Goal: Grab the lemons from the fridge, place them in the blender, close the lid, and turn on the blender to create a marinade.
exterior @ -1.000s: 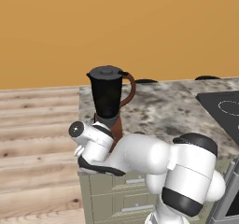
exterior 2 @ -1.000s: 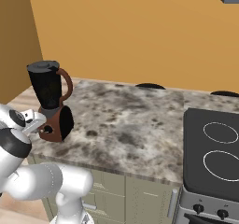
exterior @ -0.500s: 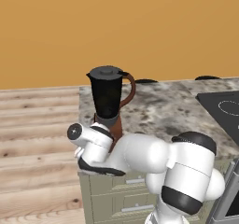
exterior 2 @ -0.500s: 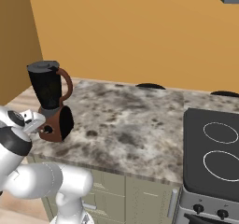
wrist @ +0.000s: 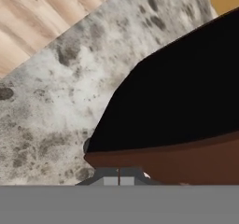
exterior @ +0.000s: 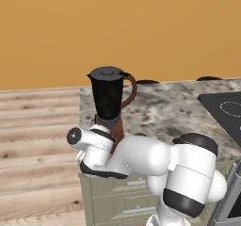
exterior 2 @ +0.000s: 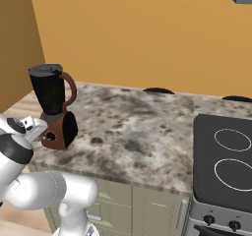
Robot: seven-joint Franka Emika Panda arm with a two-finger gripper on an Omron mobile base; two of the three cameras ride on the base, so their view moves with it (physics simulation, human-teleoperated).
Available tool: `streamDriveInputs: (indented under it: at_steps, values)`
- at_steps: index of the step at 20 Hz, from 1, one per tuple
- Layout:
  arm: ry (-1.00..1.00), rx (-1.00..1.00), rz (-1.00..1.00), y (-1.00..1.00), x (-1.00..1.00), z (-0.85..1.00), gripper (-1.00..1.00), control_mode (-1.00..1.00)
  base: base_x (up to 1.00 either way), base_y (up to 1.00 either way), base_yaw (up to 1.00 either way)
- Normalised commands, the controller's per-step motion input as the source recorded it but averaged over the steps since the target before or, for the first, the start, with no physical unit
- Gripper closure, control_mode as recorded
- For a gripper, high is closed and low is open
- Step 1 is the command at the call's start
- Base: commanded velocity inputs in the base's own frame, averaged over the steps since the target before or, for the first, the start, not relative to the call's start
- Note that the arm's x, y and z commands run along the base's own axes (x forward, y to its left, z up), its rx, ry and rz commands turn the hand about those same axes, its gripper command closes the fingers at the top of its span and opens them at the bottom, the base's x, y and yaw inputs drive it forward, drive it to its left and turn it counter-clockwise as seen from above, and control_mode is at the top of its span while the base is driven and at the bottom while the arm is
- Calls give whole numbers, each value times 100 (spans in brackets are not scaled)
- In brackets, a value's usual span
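The blender (exterior: 110,102) stands near the left end of the counter, a black jar on a brown base (exterior 2: 58,130). The dark grey lid (exterior: 108,72) sits on top of the jar, also seen from the right side as the lid (exterior 2: 45,69). My gripper (exterior 2: 44,132) is low at the front of the base, by its round knob. In the hand view the gripper (wrist: 119,177) has its fingertips pressed together, shut on nothing, with the blender (wrist: 186,106) right in front. The lemons are hidden and the fridge is out of view.
A speckled stone counter (exterior 2: 133,127) runs right to a black stove top (exterior 2: 226,156) with ring burners. Drawers sit under the counter edge (exterior: 122,199). Wooden floor (exterior: 37,126) lies to the left, an orange wall behind.
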Motion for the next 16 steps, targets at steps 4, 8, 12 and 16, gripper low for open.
streamDriveInputs:
  at_steps: [4, 8, 12, 16]
  values:
    - [-1, -7, 3, 0, 0, 0, 100, -100, 0, 0, 0]
    - [0, 0, 0, 0, 20, 0, 100, -100, 0, 0, 0]
    - [0, -15, 0, 9, 22, 0, 100, -100, 0, 0, 0]
    - [0, -24, 0, 2, 9, 0, 100, -100, 0, 0, 0]
